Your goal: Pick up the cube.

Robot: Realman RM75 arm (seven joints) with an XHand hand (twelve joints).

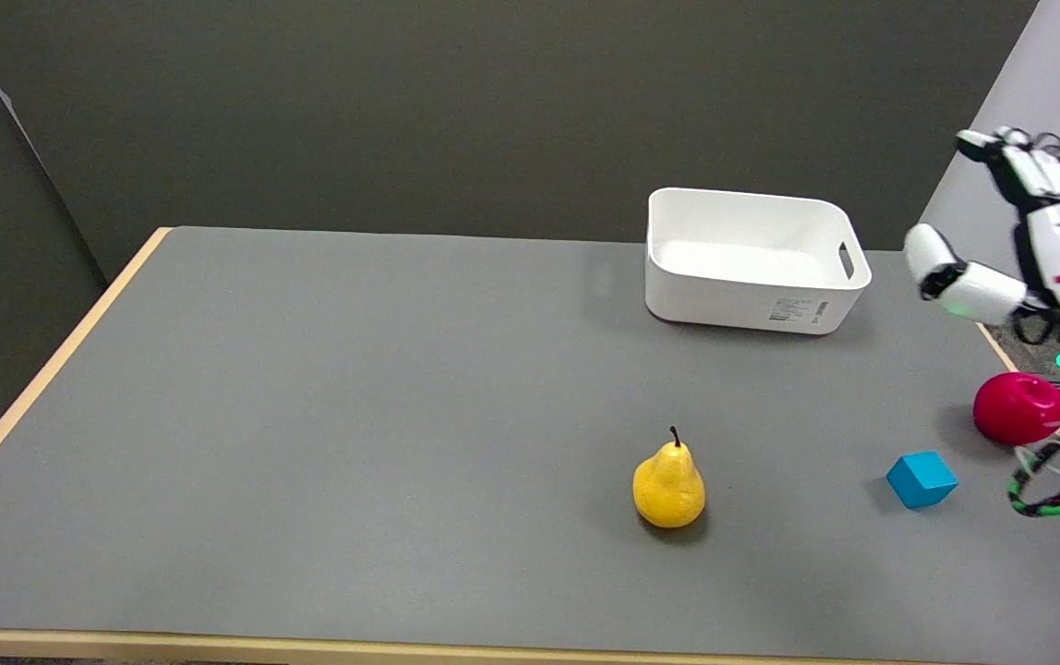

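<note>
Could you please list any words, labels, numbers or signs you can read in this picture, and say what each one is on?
No text here can be read.
Sticker on the front wall of the white bin: dark print, too small and blurred to read.
Red-pink strip on the robot hand: no legible characters.
The blue cube, yellow pear and red apple show no markings.

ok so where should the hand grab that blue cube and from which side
Probably from above, closing on two opposite side faces of the blue cube. It sits flat on the table, slightly rotated, with open space around it; the red apple lies beyond it, apart. The right hand is raised and holds nothing.
</note>
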